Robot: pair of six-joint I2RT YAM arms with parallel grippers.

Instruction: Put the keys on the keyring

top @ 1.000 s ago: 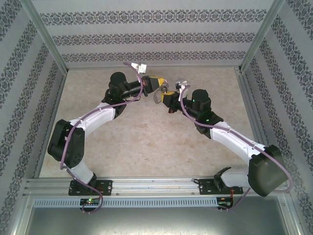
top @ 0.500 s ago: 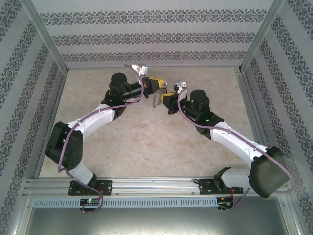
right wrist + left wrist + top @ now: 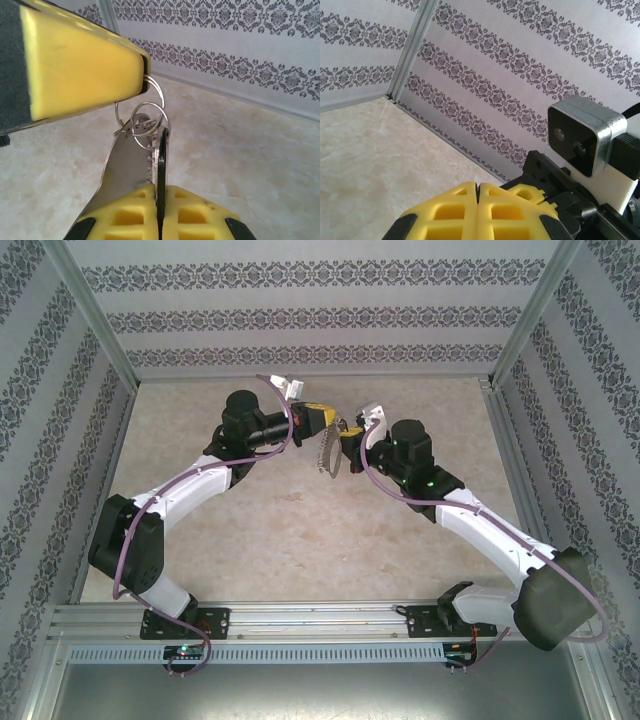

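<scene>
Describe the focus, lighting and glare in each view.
Top external: even, soft light, faint shadows under the arms, the keys tiny and grainy. Left wrist: the left gripper with crisp yellow pads, no glare. Right wrist: the keyring and the key blade sharp with mild glints, the near finger above slightly soft.

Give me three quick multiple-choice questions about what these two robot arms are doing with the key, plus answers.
1. Where is the key? A) dropped on the floor B) held in the air between both grippers C) hung on the wall
2. What colour are the grippers' fingers? A) yellow B) red C) green
3. How do the left gripper's jaws stand? A) wide open B) shut C) half open
Answers: B, the right gripper pinches it and the left pinches a ring, above the table. A, both wrist views show yellow. B, no gap shows between them.
</scene>
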